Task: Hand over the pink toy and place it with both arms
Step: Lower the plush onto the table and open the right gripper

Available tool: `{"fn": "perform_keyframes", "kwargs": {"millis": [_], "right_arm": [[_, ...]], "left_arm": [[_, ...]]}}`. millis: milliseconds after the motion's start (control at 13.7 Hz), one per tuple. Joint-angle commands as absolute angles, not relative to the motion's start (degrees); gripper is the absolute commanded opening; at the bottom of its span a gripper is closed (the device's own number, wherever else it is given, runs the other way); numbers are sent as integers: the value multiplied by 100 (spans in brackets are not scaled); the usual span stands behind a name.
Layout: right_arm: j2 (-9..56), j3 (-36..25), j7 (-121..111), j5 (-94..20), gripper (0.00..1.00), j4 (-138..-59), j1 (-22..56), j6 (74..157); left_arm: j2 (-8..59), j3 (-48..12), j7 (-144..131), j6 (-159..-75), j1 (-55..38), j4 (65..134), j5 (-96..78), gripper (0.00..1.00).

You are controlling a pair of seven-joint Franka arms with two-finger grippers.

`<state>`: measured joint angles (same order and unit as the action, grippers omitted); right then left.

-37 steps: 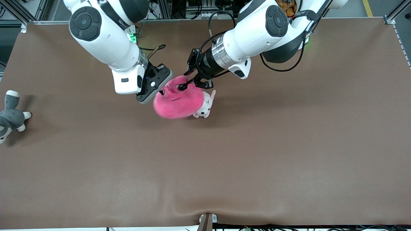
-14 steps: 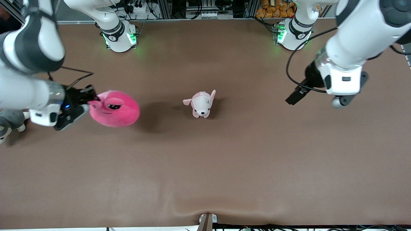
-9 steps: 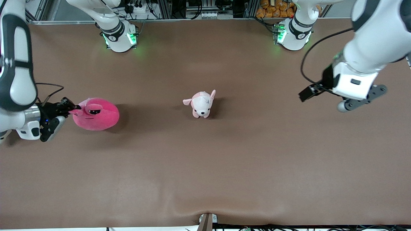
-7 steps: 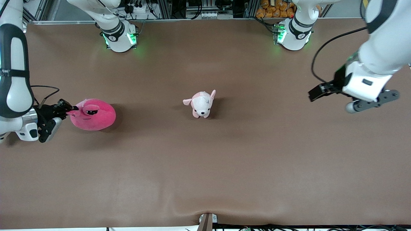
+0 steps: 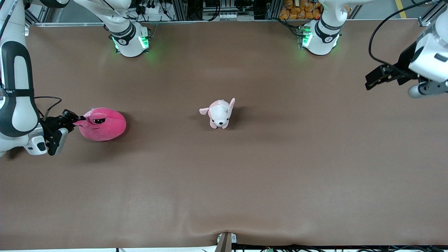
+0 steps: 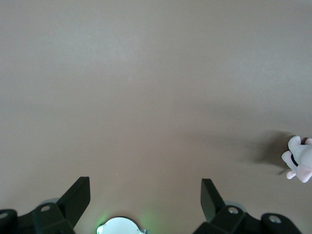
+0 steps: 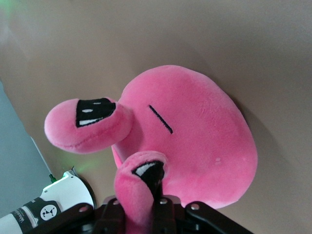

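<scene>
Hot-pink toy, pink-and-white puppy, brown table.

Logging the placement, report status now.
Right tool pinching pink toy by an eye stalk, toy on table. Left tool open, moving away. Puppy plush mid-table, well apart.

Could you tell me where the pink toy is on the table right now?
In the front view the pink toy rests on the table toward the right arm's end, with the right gripper at one eye stalk.
</scene>
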<state>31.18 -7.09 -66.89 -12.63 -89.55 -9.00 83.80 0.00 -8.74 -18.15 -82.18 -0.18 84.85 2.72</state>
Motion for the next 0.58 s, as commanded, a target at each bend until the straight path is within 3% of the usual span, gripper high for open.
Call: {"fn": "perform_keyframes", "kwargs": {"millis": [0,510], "right_arm": [[3111,-598,-6768,-1222,100,-8789,-993,8253],[2752,-571,-6575,-1178,100,-8429,-572,8016]], "left_arm": [[-614,-572,-1723,-8305,-202,9209,325,100],[-730,-281,-1723,-8200,-387,9141,343,100]]}}
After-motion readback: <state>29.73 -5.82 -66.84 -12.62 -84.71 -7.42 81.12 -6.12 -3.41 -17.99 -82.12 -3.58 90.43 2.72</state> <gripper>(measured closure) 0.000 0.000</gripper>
